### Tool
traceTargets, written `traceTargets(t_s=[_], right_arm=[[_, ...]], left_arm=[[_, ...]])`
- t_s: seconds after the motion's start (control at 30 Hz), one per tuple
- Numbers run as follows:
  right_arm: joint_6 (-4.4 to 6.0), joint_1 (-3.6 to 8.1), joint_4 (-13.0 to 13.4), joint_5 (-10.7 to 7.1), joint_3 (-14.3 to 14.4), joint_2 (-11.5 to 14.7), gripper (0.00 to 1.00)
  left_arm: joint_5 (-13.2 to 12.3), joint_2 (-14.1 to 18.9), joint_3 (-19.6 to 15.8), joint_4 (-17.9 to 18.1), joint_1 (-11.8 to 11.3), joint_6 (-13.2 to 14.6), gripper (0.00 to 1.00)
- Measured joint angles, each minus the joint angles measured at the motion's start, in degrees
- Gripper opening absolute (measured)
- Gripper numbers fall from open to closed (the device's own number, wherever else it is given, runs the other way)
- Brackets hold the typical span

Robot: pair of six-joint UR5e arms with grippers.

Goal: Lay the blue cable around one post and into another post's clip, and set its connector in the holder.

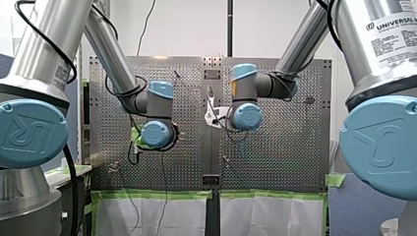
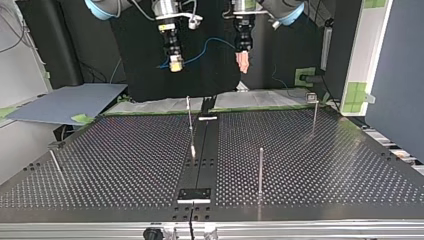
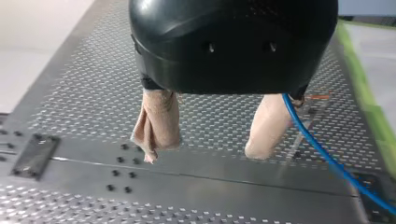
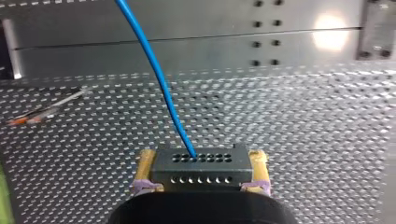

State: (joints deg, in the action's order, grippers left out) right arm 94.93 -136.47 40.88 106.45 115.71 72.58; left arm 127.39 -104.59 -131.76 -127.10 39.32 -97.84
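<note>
The black rectangular connector (image 4: 201,163), perforated by rows of small holes, is pinched between the yellow pads (image 4: 145,169) of my right gripper (image 4: 201,171) above the perforated metal table (image 2: 325,165). The thin, glossy blue cable (image 4: 159,79) is carried from it past one soft beige finger (image 3: 268,126) of my left gripper (image 3: 205,151), whose fingers are spread and empty. Being ungripped there, the limp cable may be swung wide of a slender steel post (image 2: 260,170) when lowered.

perforated table (image 2: 325,165) | thin upright posts (image 2: 260,170); black plate (image 2: 195,193) on its centre strip
</note>
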Motion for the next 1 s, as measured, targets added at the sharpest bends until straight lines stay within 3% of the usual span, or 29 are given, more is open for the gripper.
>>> traceTargets(t_s=[0.23,0.53,1.0], right_arm=[[0.66,0.46,-3.3,0.05,-3.2,3.4,0.00],[1.13,0.62,-8.0,0.07,-7.9,8.2,0.00],[1.59,0.72,-15.1,0.00,-15.0,14.9,0.00]], left_arm=[[0.0,3.5,2.8,-3.5,-1.0,-2.4,1.00],[-0.1,7.9,5.3,-8.0,-2.4,-2.9,1.00],[-6.5,15.0,10.8,-15.1,-9.1,-6.0,1.00]])
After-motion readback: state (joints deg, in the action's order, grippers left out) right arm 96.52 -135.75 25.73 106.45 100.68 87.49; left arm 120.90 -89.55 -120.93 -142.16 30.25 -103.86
